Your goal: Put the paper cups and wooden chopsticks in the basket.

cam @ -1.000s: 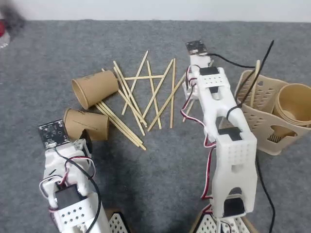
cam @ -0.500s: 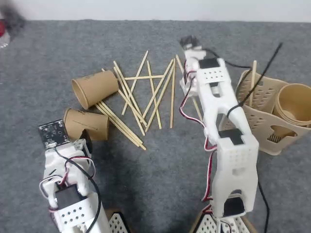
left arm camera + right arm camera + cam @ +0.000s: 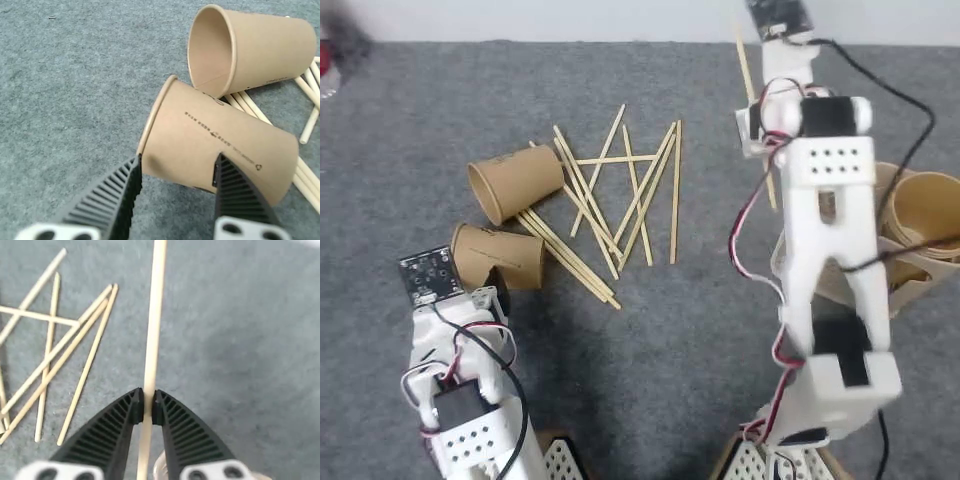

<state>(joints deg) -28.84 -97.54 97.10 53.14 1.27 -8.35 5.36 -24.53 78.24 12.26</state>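
Observation:
My right gripper [image 3: 148, 400] is shut on one wooden chopstick [image 3: 156, 315] and holds it lifted off the carpet. In the high view that chopstick [image 3: 756, 110] slants beside the right arm, near the far edge. Several more chopsticks [image 3: 620, 200] lie crossed in a pile mid-table. Two brown paper cups lie on their sides: one [image 3: 515, 182] by the pile, the other [image 3: 500, 255] closer to the left arm. My left gripper [image 3: 177, 162] is open, with one finger just off the rim of the nearer cup [image 3: 220, 145] and the other over its side.
The beige slotted basket [image 3: 912, 285] stands at the right, partly behind the right arm, with stacked paper cups [image 3: 930, 210] in it. Grey carpet covers the table. Bare carpet lies between the two arm bases.
The right arm has risen from the chopstick pile and swung toward the far edge, taking one chopstick with it. The left arm and both lying cups have stayed put.

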